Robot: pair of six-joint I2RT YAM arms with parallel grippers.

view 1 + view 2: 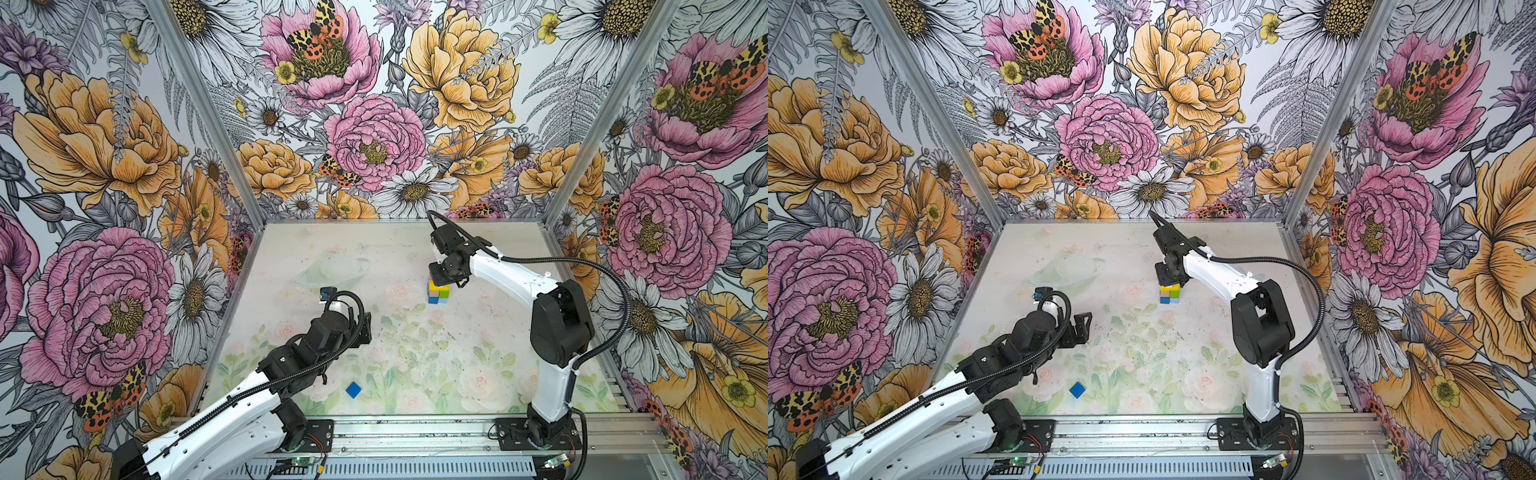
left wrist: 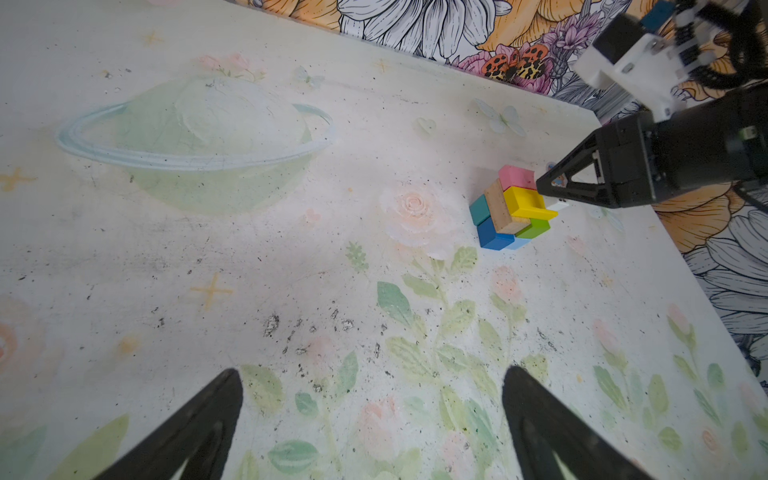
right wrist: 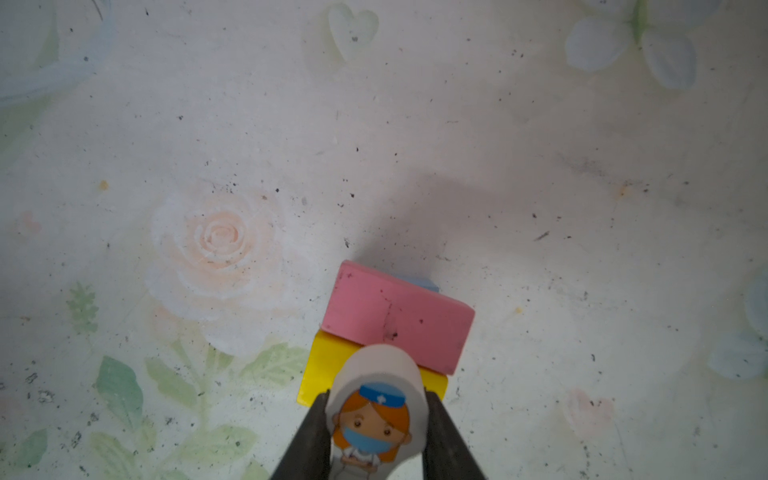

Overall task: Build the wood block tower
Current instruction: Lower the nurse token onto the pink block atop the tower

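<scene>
The wood block tower (image 1: 438, 291) (image 1: 1170, 292) stands at the back right of the mat. It is a tight cluster of teal, dark blue, light blue, tan, green, yellow and pink blocks (image 2: 513, 208). My right gripper (image 1: 434, 277) (image 1: 1163, 280) (image 2: 544, 185) hangs just over it, shut on a small white figure (image 3: 376, 374) showing a girl in a blue cap and mask. Under it lie the pink brick (image 3: 399, 316) and the yellow brick (image 3: 328, 365). A loose dark blue cube (image 1: 353, 390) (image 1: 1077, 390) lies near the front. My left gripper (image 2: 372, 374) (image 1: 1081, 328) is open and empty, left of middle.
Flowered walls close the mat in on the left, the back and the right. A metal rail (image 1: 415, 432) with both arm bases runs along the front edge. The right arm's elbow (image 1: 561, 328) stands high over the right side.
</scene>
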